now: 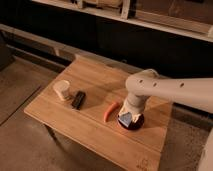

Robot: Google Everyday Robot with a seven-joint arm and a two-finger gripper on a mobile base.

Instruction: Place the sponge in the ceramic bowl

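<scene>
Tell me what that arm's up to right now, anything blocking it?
Gripper low over ceramic bowl. Sponge at gripper, above bowl's inside; released or not, unclear. Orange strip beside bowl, not blocking.
</scene>
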